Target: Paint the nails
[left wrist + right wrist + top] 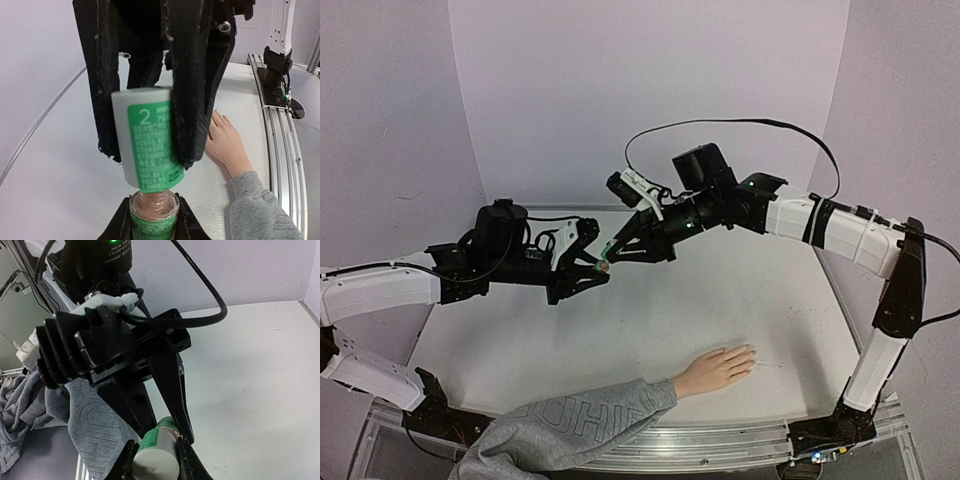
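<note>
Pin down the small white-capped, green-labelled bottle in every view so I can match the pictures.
Top external: the small white-capped, green-labelled bottle sits left of centre, where the left gripper and right gripper meet.
Left wrist: centre, running down to the bottom edge, cap uppermost.
Right wrist: bottom centre, cap end facing the camera.
Shared landmark: the grey sweatshirt sleeve, seen in all three views.

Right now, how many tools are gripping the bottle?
2: the left tool clamps the bottle by its glass body; the right tool clamps its white cap, both raised above the table.
</note>
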You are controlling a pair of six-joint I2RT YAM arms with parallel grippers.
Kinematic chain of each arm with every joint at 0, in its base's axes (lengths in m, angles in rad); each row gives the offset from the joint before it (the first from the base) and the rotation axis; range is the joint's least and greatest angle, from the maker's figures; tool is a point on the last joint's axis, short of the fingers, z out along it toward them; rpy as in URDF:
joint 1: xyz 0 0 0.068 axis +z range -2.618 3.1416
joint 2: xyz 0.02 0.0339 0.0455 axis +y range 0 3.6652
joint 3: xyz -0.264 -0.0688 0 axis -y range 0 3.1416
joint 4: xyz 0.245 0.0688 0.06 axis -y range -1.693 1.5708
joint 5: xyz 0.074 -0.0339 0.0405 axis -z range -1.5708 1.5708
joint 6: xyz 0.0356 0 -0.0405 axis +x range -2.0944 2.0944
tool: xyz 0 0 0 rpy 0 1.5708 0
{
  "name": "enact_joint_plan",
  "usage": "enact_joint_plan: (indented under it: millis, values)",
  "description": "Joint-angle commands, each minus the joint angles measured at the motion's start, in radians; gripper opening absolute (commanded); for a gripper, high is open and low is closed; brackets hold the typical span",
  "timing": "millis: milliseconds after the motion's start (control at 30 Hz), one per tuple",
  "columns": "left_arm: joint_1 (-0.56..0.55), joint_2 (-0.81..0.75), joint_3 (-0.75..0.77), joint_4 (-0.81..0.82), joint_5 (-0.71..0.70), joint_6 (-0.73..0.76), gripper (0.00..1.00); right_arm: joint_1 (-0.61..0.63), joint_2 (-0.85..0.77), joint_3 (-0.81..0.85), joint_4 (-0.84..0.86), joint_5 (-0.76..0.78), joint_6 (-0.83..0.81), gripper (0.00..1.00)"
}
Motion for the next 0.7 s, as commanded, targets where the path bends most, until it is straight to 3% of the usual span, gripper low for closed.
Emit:
enact_joint_plan:
  millis: [0, 467, 667]
  values:
    - [-0.001, 0.005, 0.019, 0.017, -0.004, 0.016, 0.00, 0.005, -0.066, 0.009, 0.006, -0.072, -0.017, 0.00]
    - [0.000, 0.007, 0.014, 0.017, -0.022, 0.019, 0.00, 0.004, -0.088, 0.004, 0.014, -0.087, 0.015, 0.00]
    - [-0.001, -0.001, 0.003, 0.017, -0.058, 0.016, 0.00, -0.013, -0.138, -0.033, 0.072, 0.053, 0.092, 0.00]
